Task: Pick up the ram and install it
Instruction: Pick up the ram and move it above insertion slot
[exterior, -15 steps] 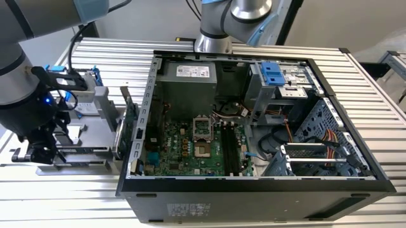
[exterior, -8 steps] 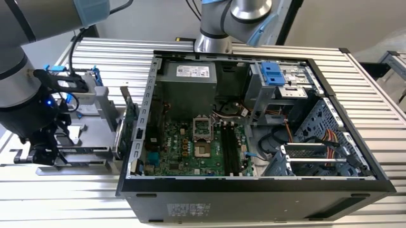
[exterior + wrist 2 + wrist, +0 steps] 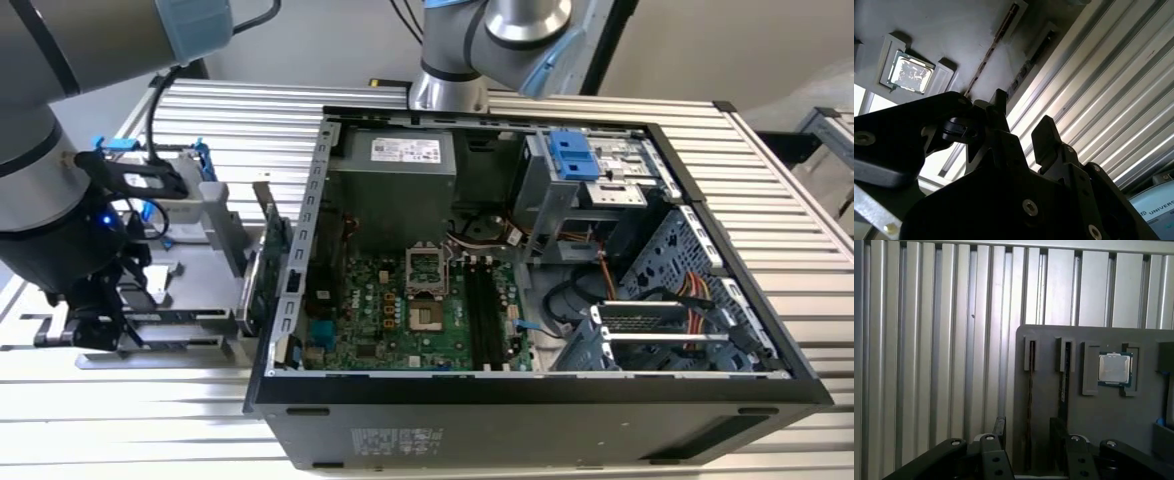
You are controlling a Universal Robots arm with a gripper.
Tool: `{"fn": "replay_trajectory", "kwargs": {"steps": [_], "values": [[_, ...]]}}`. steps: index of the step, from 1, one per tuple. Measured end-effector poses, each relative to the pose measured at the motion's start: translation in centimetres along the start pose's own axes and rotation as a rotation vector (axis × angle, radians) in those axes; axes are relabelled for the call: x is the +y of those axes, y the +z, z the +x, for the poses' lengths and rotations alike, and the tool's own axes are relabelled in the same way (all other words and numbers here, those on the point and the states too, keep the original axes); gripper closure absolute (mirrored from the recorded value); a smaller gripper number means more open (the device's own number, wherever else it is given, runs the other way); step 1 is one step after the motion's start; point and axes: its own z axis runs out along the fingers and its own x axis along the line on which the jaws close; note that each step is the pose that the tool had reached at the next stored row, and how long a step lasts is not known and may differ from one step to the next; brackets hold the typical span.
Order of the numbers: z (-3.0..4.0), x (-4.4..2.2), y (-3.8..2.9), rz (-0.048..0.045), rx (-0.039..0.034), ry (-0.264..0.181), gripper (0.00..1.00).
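We find the gripper [image 3: 1027,422] set wide, one finger on each side of the ram [image 3: 1029,390]. The ram stands on edge in the slot nearest the edge of the gray tray [image 3: 1104,425]; a second stick [image 3: 1064,382] fills the next slot.

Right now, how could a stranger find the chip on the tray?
Find the grey tray on the ribbed table. Past its two slots with thin sticks standing on edge lies the chip. It alone is flat, square and silvery.

Silver ribbed table [image 3: 774,200]; grey tray [image 3: 1104,430]; black gripper [image 3: 1028,430]; green motherboard [image 3: 387,320]; blue drive latch [image 3: 571,155].
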Motion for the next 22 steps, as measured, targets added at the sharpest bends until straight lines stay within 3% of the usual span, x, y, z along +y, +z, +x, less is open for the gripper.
{"fn": "replay_trajectory", "kwargs": {"steps": [22], "values": [[-0.40, -0.04, 1.41, 0.0009, 0.0001, 0.000, 0.00]]}}
